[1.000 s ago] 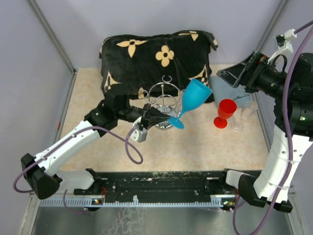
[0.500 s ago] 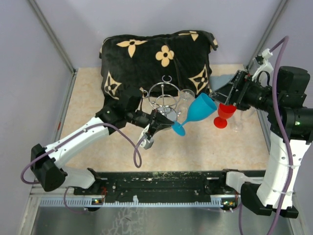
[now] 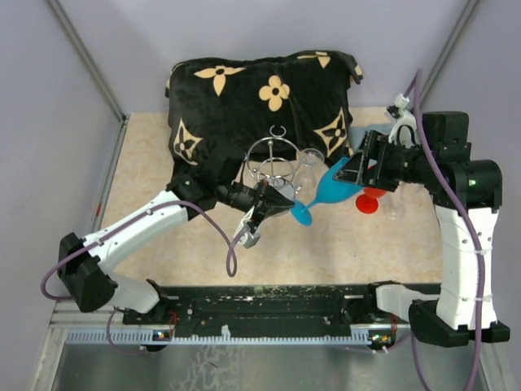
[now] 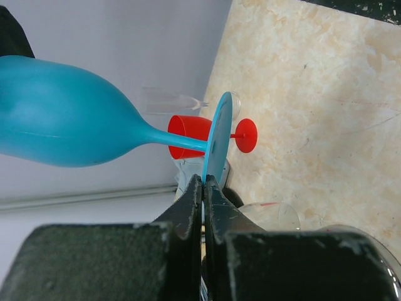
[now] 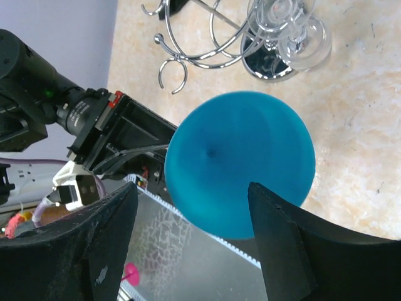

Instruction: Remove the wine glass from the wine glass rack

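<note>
Wine glass (image 3: pixel 335 184), blue and tilted, lies just beside the wine glass rack (image 3: pixel 273 159) in the top view. Its foot is in the left gripper (image 3: pixel 286 208) and its bowl sits between the fingers of the right gripper (image 3: pixel 355 171). From the left wrist, the jaws are clenched on the edge of the blue foot. Stem and bowl reach out ahead of them, with a red glass (image 4: pixel 188 133) beyond. From the right wrist, the jaws stand released and wide apart with the bowl between them; whether either finger touches it I cannot tell. The rack, with clear glasses (image 5: pixel 288 28) on it, lies past the fingertips.
</note>
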